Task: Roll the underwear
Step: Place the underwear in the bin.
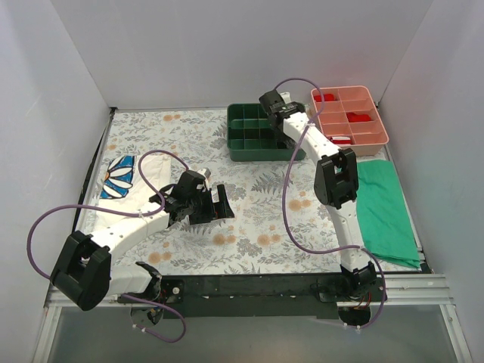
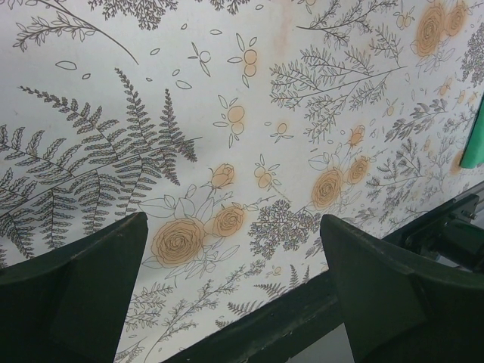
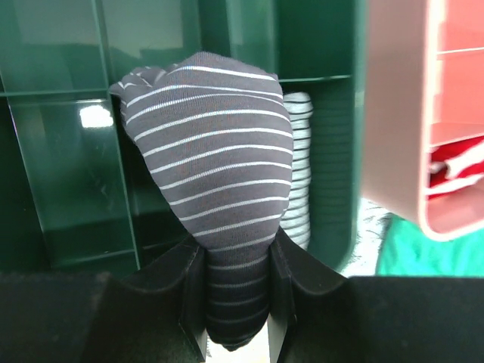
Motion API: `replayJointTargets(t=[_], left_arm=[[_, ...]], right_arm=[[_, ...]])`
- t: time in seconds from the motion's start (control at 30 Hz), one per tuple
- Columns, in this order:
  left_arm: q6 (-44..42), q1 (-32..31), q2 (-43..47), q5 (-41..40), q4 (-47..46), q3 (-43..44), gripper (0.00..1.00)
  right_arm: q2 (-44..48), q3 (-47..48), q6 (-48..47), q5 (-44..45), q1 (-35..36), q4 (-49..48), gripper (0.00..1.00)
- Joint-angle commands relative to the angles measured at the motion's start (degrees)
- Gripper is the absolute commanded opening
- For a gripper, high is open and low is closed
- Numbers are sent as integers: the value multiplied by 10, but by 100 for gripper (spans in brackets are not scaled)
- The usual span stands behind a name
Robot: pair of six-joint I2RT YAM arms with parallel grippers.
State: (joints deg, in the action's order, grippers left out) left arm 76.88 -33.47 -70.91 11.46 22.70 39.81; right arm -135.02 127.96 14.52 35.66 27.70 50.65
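Observation:
The underwear point(image 3: 212, 174), a dark grey bundle with thin white stripes, is pinched between the fingers of my right gripper point(image 3: 236, 265). It hangs rolled up over the compartments of a green organiser bin point(image 3: 68, 174). In the top view my right gripper point(image 1: 274, 102) is over the right part of the bin, and the underwear is hidden under it. My left gripper point(image 1: 219, 204) is open and empty low over the floral tablecloth point(image 2: 227, 98). Its two dark fingers point(image 2: 91, 287) stand wide apart.
A lighter striped roll point(image 3: 300, 174) stands in the bin compartment behind the underwear. A pink tray point(image 1: 382, 140) with red items sits right of the green bin point(image 1: 242, 155). A plain green cloth point(image 1: 386, 212) lies at the right edge and a daisy-print cloth point(image 1: 121, 176) at the left.

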Motion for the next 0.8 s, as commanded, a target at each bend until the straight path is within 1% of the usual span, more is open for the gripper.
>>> replayJointTargets(t=[0.0, 0.23, 0.43, 0.67, 0.7, 0.73, 0.77], left_arm=[[-5, 3, -3, 6, 3, 1, 98], [-4, 3, -11, 8, 2, 5, 98], [-1, 3, -10, 6, 2, 0, 98], [2, 3, -5, 3, 3, -10, 98], [2, 3, -6, 3, 3, -10, 98], [1, 3, -7, 2, 3, -10, 98], [0, 3, -10, 3, 3, -9, 98]], right_arm=[[-7, 11, -4, -23, -1, -5, 1], [5, -26, 6, -67, -1, -31, 1], [10, -53, 36, -104, -3, -46, 1], [14, -73, 60, -118, -12, -54, 1], [22, -79, 60, -114, -12, -60, 2], [27, -83, 56, -109, -14, -63, 9], [34, -88, 54, -108, -13, -69, 12]])
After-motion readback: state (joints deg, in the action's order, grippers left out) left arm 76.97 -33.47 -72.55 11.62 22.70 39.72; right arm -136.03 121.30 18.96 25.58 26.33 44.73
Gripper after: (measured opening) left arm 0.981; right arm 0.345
